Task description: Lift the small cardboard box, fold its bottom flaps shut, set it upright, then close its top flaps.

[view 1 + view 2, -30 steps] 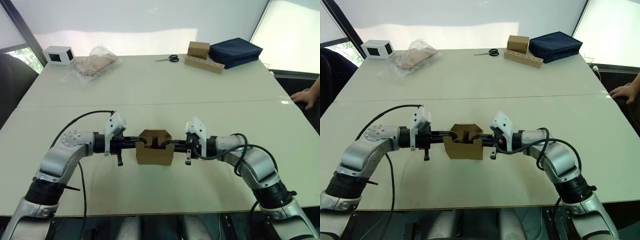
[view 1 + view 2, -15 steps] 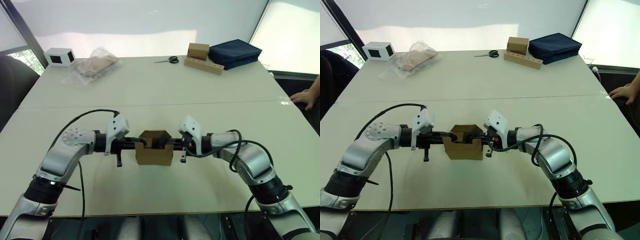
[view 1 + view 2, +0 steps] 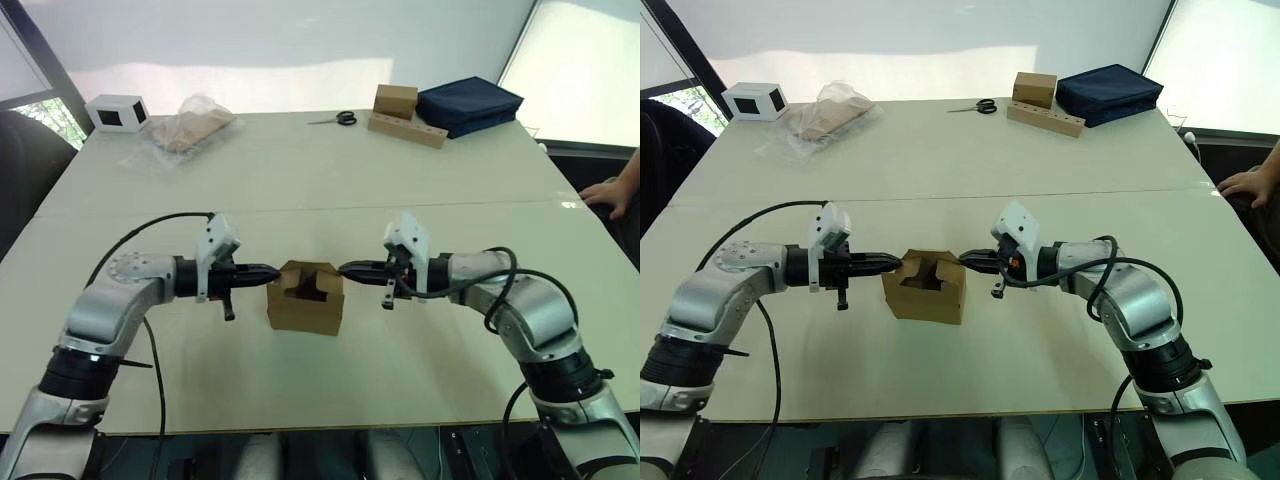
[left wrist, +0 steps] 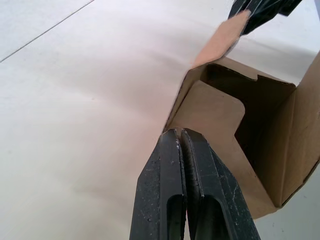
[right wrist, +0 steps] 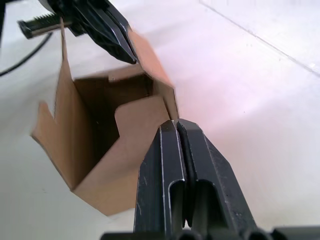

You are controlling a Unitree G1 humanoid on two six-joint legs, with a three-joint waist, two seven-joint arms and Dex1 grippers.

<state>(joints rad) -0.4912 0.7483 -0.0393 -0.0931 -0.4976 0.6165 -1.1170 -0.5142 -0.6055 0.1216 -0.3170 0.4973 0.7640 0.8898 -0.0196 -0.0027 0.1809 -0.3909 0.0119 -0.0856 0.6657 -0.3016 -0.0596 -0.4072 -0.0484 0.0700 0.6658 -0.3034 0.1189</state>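
The work surface is a pale table point(image 3: 300, 180) under bright window blinds. The small cardboard box point(image 3: 306, 297) stands near the front edge, midway between the two arms, with its top open and the notched flaps partly raised.

The left gripper point(image 3: 272, 272) sits at the box's 9 o'clock, its two black fingers pressed together with nothing between them. The right gripper point(image 3: 346, 269) sits at the box's 3 o'clock, fingers likewise pressed together and empty. Both tips lie at or just beside the upper rim; contact cannot be confirmed.

Hazards from this position:
- Neither claw holds the box. Uneven sideways pressure is likely to slide or turn it on the smooth table.
- A tip entering under a flap, not over it, would pry that flap further open.
- Pressing one side flap alone could tip the light box.

Keep clear of the scissors point(image 3: 339, 118) at 12 o'clock and the white box point(image 3: 117, 111) and plastic bag point(image 3: 185, 126) at the far left.
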